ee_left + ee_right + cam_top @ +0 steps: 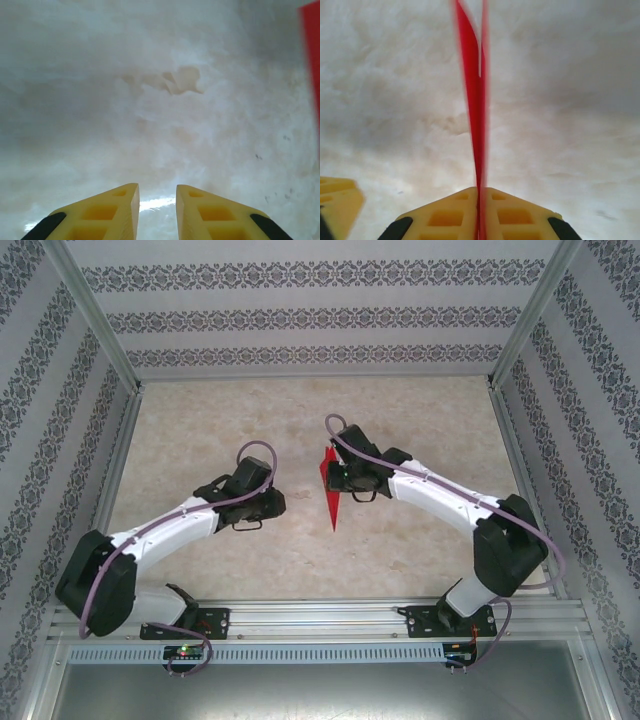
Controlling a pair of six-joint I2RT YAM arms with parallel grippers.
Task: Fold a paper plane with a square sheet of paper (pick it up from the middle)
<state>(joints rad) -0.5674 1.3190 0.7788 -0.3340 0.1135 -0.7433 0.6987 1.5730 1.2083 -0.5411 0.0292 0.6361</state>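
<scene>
Paper plane looks folded already: your right pincer pinches it near the desk's middle, your left pincer stands slightly spread, empty; only setting down seems left.

The paper plane stands between the left pincer and right pincer.

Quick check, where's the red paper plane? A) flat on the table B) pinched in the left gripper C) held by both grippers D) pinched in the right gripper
D: the right gripper has its fingers shut on the paper plane, while the left gripper stands apart with an empty gap between its fingers.
</scene>
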